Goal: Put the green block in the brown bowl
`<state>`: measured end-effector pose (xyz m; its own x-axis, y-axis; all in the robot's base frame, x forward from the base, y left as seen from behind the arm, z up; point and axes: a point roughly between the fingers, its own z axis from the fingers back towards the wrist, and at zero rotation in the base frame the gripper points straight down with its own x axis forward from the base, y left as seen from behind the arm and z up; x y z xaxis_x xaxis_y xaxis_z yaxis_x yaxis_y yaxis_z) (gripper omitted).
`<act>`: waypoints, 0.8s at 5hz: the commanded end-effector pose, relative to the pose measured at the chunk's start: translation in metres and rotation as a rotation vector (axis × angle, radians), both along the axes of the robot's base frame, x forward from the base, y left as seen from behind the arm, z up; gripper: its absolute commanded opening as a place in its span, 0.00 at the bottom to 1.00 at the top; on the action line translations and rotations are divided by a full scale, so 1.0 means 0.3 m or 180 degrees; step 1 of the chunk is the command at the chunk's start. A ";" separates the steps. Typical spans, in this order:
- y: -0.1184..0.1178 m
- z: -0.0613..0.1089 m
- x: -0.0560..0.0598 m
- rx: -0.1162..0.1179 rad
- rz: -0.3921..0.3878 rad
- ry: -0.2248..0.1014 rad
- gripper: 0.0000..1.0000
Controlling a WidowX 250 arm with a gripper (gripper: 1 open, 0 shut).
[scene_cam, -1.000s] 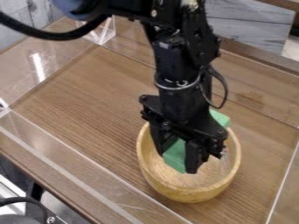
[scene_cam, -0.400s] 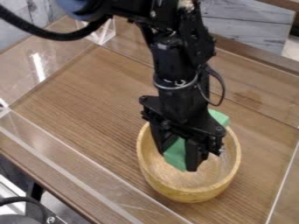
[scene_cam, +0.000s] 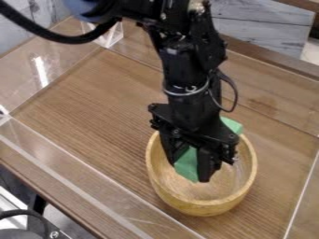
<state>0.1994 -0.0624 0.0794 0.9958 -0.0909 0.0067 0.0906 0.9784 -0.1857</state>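
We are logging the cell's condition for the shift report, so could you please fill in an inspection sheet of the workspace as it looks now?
Surface: wood-grain table, edged by clear panels.
Job's things: green block held upright in the jaws, over the brown bowl's hollow; contact with the bowl floor cannot be told.
Clutter: none by the bowl.
Grippers: gripper pointing down into the bowl, shut on the green block.
Cables: black cable looping off the arm.
Surroundings: grey patterned surface behind the table, dark equipment at the lower left.
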 end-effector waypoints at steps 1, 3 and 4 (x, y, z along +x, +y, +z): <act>0.006 0.014 0.023 -0.0036 0.0005 -0.0093 1.00; 0.072 0.039 0.050 -0.0040 0.0099 -0.0108 1.00; 0.115 0.055 0.071 -0.0033 0.0160 -0.0131 1.00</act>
